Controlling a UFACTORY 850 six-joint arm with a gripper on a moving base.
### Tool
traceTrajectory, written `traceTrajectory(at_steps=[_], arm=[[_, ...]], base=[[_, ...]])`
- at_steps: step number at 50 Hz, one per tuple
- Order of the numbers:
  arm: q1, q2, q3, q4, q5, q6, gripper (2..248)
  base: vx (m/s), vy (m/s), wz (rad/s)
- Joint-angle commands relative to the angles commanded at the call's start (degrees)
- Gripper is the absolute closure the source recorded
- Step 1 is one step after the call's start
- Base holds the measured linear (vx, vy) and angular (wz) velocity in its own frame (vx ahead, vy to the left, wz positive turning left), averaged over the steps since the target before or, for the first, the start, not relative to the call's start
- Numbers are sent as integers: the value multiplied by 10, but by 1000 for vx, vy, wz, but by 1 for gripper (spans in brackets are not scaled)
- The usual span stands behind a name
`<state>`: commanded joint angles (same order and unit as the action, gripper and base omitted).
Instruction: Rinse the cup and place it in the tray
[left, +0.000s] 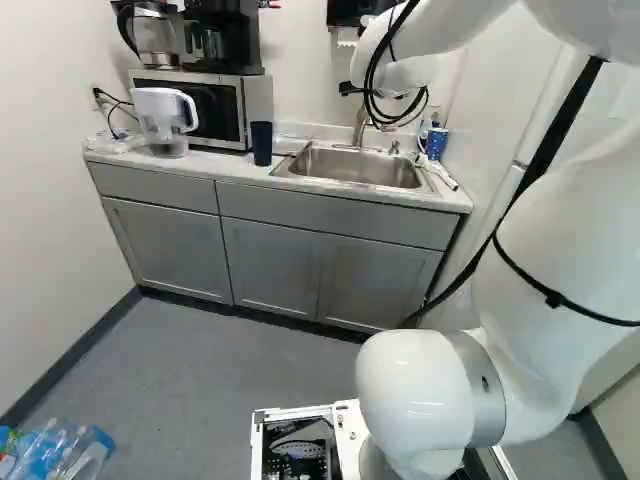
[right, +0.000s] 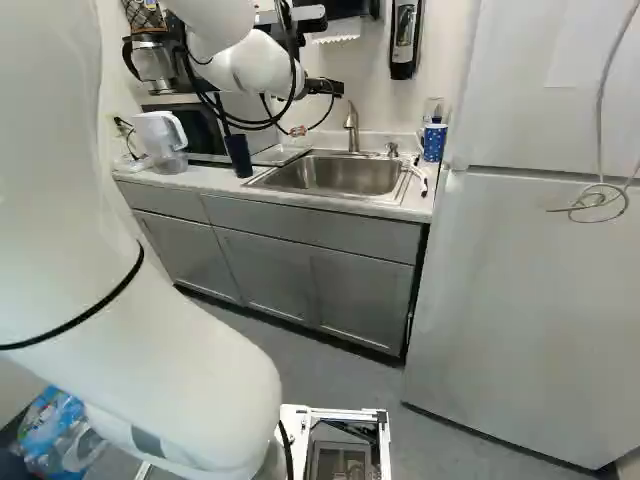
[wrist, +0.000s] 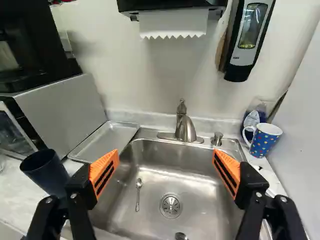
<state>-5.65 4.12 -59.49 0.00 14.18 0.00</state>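
My gripper is above the sink, partly hidden by the arm and its cables in the right base view. In the wrist view the gripper stands wide open over the steel sink, nothing held between its orange pads. A dark blue cup stands on the counter beside one finger, outside the gap; it also shows as the dark cup. The metal tray lies between microwave and sink. On the sink's other side is a dotted blue mug.
The faucet rises behind the basin, where a spoon lies. Around the counter are a microwave, a white pitcher and a bottle. A soap dispenser hangs above. A refrigerator stands beside the cabinets.
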Motion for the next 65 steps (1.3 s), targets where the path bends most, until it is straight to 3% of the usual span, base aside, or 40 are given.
traceTrajectory(at_steps=[65], arm=[[0, 0, 0, 0, 0, 0, 3]], base=[[94, -8, 0]])
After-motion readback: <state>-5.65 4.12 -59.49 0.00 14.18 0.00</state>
